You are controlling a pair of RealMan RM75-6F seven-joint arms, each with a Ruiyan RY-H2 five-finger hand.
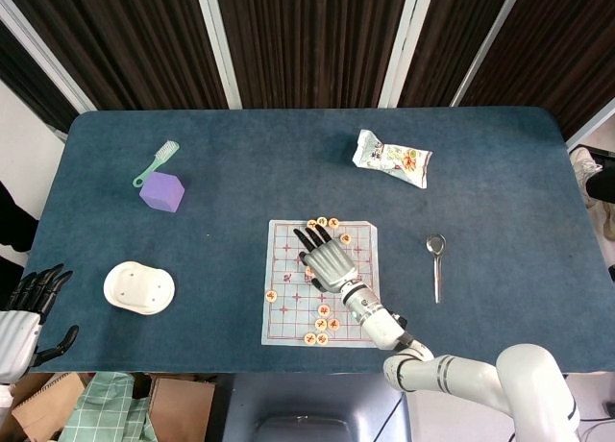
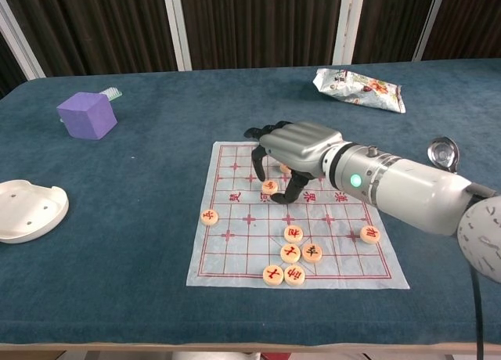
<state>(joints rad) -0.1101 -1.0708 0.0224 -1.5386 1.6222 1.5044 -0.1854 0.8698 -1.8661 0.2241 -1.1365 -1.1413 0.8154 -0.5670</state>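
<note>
Here the blue table (image 1: pixel 240 211) bears a paper chessboard (image 2: pixel 235 219); over it the right hand (image 2: pixel 301 147) hovers, fingers curled down around a round piece (image 2: pixel 270 187), seemingly not yet pinching it. The left hand (image 1: pixel 21 317) rests spread at the table's edge.
</note>
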